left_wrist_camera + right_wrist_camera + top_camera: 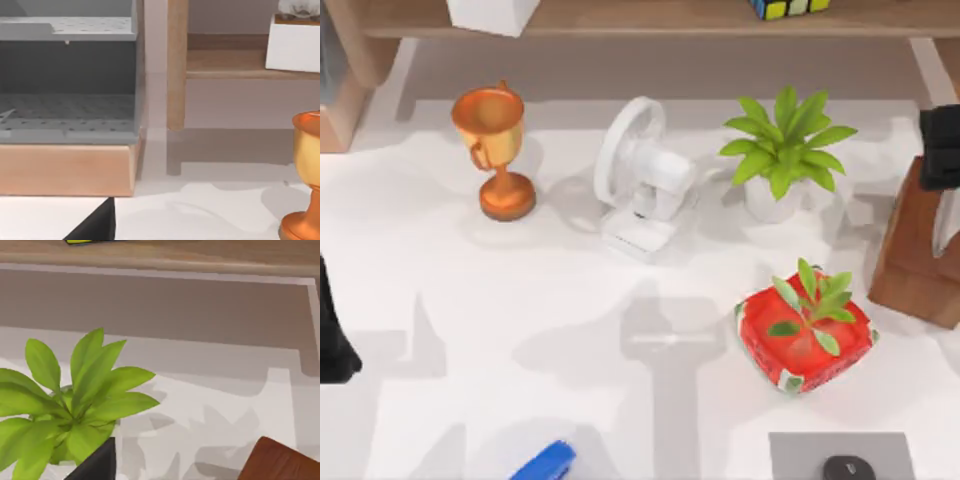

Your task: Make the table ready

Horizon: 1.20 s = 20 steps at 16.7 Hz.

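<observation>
The table [470,300] is a broad white top. On it stand a copper trophy [496,150], a white desk fan [640,180], a leafy plant in a white pot [780,155] and a small plant in a red pot [805,335]. My left gripper [332,340] sits at the table's left edge, apart from everything; its wrist view catches the trophy [306,180]. At the right edge my right gripper [940,145] hangs above a brown wooden block [920,255], and the leafy plant [75,410] lies close below its camera.
A wooden shelf board [650,15] runs along the back with a white box [492,14] and a colour cube [788,7]. A grey perforated rack [67,80] stands at the back left. At the front lie a blue object [545,463] and a grey pad [840,455] with a dark mouse [848,468].
</observation>
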Available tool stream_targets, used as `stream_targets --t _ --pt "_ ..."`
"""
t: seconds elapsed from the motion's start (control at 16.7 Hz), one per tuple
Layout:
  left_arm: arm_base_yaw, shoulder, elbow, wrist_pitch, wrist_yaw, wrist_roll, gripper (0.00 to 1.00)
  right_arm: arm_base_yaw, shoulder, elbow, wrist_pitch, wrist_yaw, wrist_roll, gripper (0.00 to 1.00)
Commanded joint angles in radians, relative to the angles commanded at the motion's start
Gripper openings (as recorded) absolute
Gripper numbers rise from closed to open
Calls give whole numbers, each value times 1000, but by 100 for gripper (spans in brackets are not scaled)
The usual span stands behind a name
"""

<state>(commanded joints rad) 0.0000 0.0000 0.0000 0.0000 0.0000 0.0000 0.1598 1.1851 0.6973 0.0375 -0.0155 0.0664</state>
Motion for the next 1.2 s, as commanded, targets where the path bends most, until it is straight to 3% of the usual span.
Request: stream_targets --t 0.36,0.6,0.9,1.2 --pt "0 0 0 0 0 0 100 -473 183 -142 718 -80 -651 100" --pt "0 0 0 0 0 0 100 -689 365 -248 1151 -123 -1058 100" --pt "0 0 0 0 0 0 100 -754 630 -344 1505 -159 -1438 100" --pt "0 0 0 0 0 0 100 -697 808 -375 1640 -183 -1615 100"
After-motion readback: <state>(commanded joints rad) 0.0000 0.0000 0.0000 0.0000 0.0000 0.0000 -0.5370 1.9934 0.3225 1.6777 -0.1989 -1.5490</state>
